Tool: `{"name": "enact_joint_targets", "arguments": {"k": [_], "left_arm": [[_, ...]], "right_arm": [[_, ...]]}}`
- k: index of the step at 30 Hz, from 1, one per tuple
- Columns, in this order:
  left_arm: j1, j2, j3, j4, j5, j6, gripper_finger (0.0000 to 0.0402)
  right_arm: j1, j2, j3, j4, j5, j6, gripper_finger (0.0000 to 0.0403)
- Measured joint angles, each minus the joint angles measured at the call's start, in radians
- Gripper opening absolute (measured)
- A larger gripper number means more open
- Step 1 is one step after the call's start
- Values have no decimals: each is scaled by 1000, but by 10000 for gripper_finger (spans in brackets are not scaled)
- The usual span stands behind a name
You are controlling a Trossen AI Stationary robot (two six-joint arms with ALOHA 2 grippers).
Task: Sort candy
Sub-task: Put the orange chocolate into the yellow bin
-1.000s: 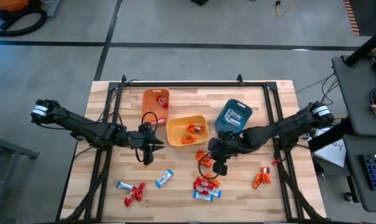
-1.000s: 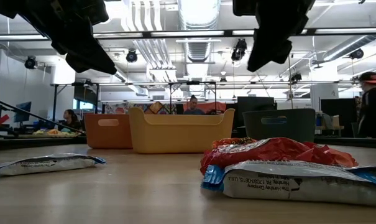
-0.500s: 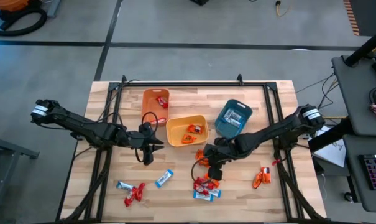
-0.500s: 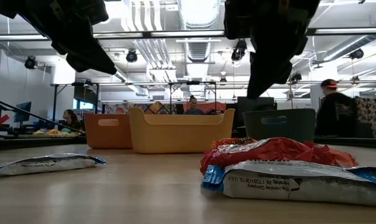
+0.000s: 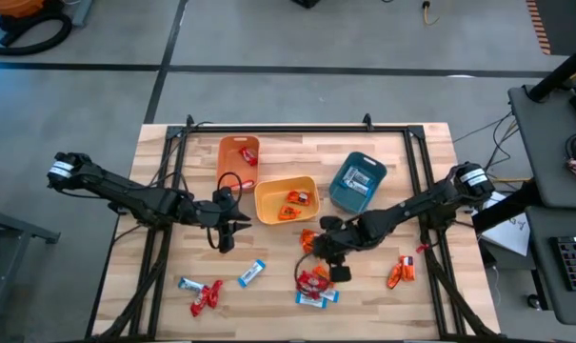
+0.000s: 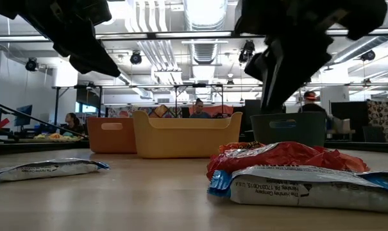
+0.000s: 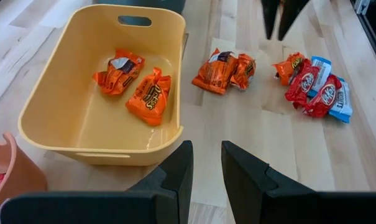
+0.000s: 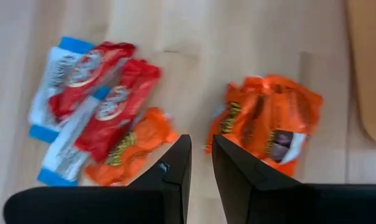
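Two orange packets (image 8: 266,127) lie beneath the right hand (image 8: 197,163), fingers narrowly apart and empty; widen first, then straddle one only; left hand (image 7: 205,163), likewise slightly parted, waits beside the yellow bin (image 7: 76,140).

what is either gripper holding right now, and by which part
Nothing is held. The left gripper hangs empty near the yellow plastic bin. The right gripper hangs empty over the orange candy packets; nothing sits between either pair of fingers.
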Motion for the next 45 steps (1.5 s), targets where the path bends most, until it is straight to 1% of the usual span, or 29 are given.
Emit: {"name": "enact_joint_targets", "arguments": {"k": [5, 8, 11, 12, 14, 16, 20, 24, 28, 32, 42, 45], "left_arm": [[0, 0, 0, 0, 0, 5, 68], [0, 0, 0, 0, -1, 5, 68], [0, 0, 0, 0, -2, 5, 68], [0, 0, 0, 0, -2, 5, 68], [0, 0, 0, 0, -3, 5, 68], [0, 0, 0, 0, -3, 5, 68], [0, 0, 0, 0, -3, 5, 68], [0, 0, 0, 0, -3, 5, 68], [0, 0, 0, 0, -4, 5, 68], [0, 0, 0, 0, -4, 5, 68], [0, 0, 0, 0, -4, 5, 68], [0, 0, 0, 0, -4, 5, 68]], "right_arm": [[1, 14, 0, 1, -3, 36, 58], [0, 15, 0, 3, 36, 39, 58], [0, 15, 0, 4, 133, 13, 58], [0, 15, 0, 4, 148, 7, 58], [0, 15, 0, 5, 159, -18, 58], [0, 18, 0, 12, 164, -11, 58], [0, 21, -1, 39, 162, 63, 58], [0, 21, -1, 57, 278, 71, 58], [-1, 22, -1, 61, 259, 83, 58], [0, 22, -1, 67, 328, 80, 58], [-1, 23, -1, 72, 330, 69, 58], [0, 23, -1, 74, 338, 87, 58]]}}
